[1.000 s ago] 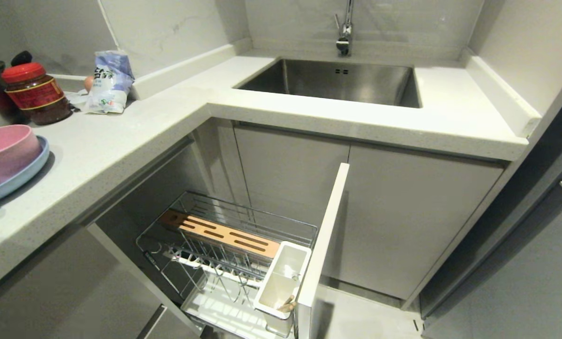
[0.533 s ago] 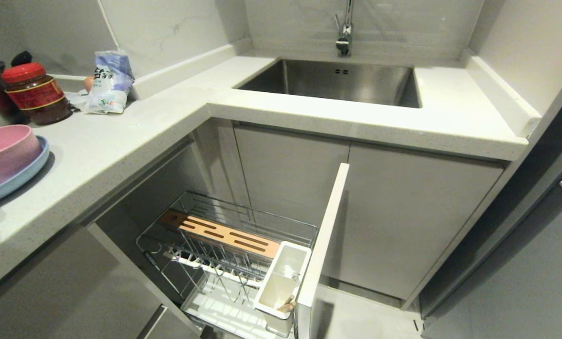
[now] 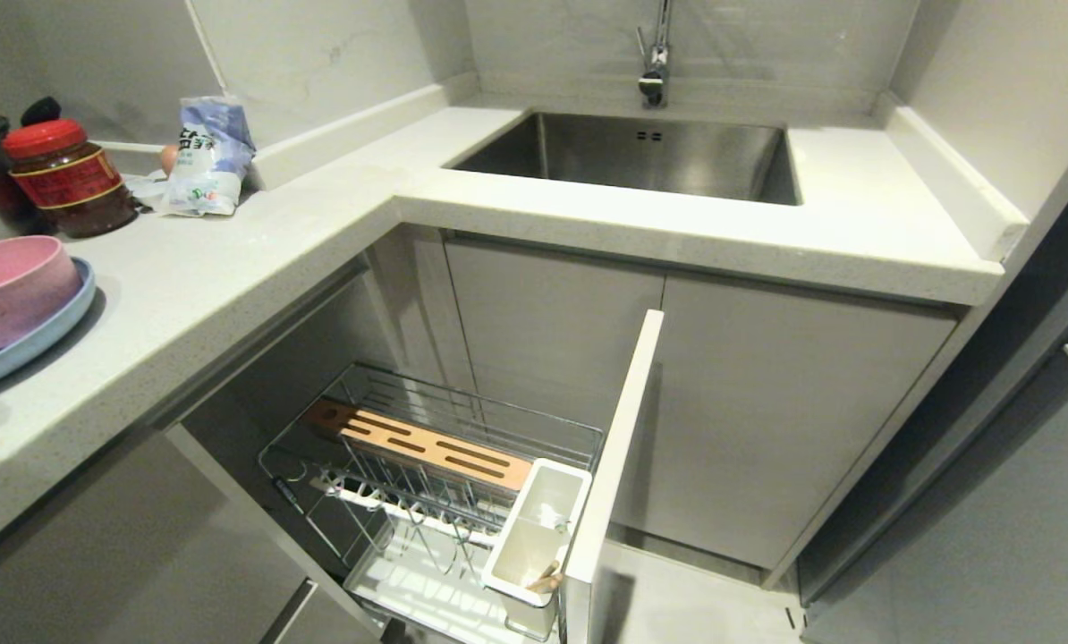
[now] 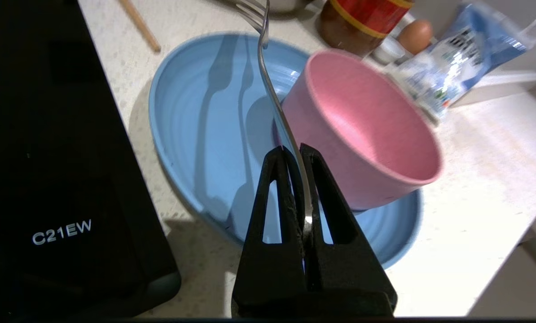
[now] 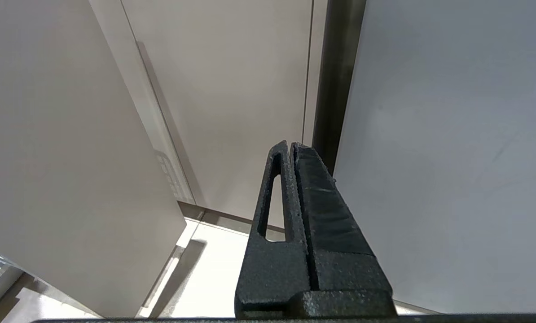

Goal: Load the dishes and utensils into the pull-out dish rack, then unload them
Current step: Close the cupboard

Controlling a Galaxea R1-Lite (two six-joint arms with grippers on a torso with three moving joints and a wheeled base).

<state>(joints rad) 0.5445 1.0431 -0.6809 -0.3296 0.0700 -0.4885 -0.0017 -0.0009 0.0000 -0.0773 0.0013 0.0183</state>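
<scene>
In the left wrist view my left gripper [image 4: 295,150] is shut on the handle of the silver fork [image 4: 267,76]. The fork rises above the light-blue plate [image 4: 196,134], beside the pink bowl [image 4: 366,116] that stands on the plate. One light-wood chopstick [image 4: 140,24] lies on the counter past the plate. In the head view the bowl [image 3: 6,286] and plate [image 3: 29,344] sit at the far left of the counter. The dish rack [image 3: 462,429] is pulled out below, with its wooden strip [image 3: 427,444] and white utensil cup [image 3: 538,528]. My right gripper [image 5: 291,146] is shut and empty, facing cabinet doors.
A black cooktop [image 4: 48,179] lies beside the plate. A red-lidded jar [image 3: 69,179], an egg [image 4: 414,36] and a blue-white bag [image 3: 207,156] stand behind it. The sink [image 3: 641,156] and tap [image 3: 655,54] are ahead. The rack's tall white front panel [image 3: 614,447] juts into the floor space.
</scene>
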